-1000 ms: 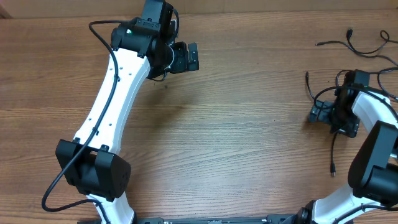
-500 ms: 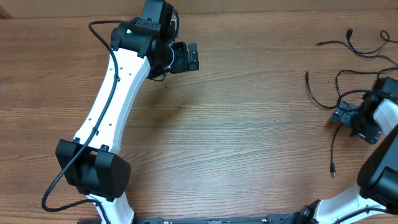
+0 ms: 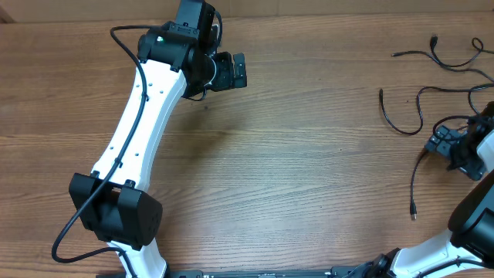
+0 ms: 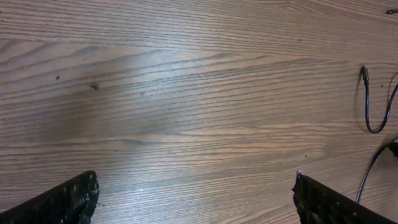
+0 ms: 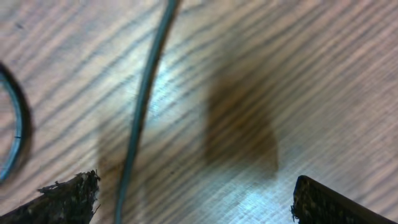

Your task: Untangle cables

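Several thin black cables lie on the wooden table at the far right. One cable [image 3: 444, 58] snakes along the back. A second cable [image 3: 401, 116] curves in front of it. A third cable [image 3: 414, 181] runs toward the front and ends in a small plug [image 3: 414, 215]. My right gripper [image 3: 436, 144] hovers open over that third cable. In the right wrist view the cable [image 5: 146, 93] passes close to the left finger [image 5: 68, 199], with the right gripper [image 5: 196, 199] not closed on it. My left gripper [image 3: 241, 69] is open at the back centre, far from the cables. Its wrist view shows the left gripper [image 4: 196, 199] empty and a cable end [image 4: 368, 106] far right.
The white left arm [image 3: 135, 131] stretches diagonally across the left half of the table. The right arm's black base [image 3: 471, 208] stands at the front right corner. A small dark speck [image 4: 94, 86] marks the wood ahead of the left gripper.
My right gripper has slid to the right, toward the table's right edge, staying open. The left arm has not moved.
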You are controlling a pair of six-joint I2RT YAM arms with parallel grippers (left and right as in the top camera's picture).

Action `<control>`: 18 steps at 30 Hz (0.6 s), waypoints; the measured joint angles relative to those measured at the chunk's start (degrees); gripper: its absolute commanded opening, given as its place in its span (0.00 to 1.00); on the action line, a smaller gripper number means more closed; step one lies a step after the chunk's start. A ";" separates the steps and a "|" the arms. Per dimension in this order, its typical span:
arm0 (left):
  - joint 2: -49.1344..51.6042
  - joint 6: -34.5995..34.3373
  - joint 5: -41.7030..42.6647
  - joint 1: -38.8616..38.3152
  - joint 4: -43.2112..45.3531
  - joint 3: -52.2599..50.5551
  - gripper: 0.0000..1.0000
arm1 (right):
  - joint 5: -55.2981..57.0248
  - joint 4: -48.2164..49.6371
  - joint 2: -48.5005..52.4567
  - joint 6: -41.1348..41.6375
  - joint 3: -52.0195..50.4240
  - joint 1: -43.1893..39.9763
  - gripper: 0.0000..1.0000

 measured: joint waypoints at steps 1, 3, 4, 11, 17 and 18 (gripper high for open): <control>0.02 0.00 0.00 0.00 0.00 0.00 1.00 | -0.72 0.37 0.00 0.04 0.00 0.00 1.00; 0.02 0.00 0.00 0.00 0.00 0.00 1.00 | -2.36 0.52 0.00 0.02 0.00 0.00 1.00; 0.00 0.00 0.00 0.00 0.00 0.00 0.99 | -3.15 0.57 0.00 0.04 0.00 0.00 1.00; 0.00 0.00 0.00 0.00 0.00 0.00 1.00 | -9.40 -2.62 0.00 0.04 0.66 1.38 1.00; 0.00 0.00 0.00 0.00 0.00 0.00 1.00 | -7.50 -6.10 0.00 0.04 3.34 7.45 1.00; 0.02 0.00 0.00 0.00 -0.02 0.00 1.00 | -6.86 -6.99 0.00 0.02 4.07 9.20 1.00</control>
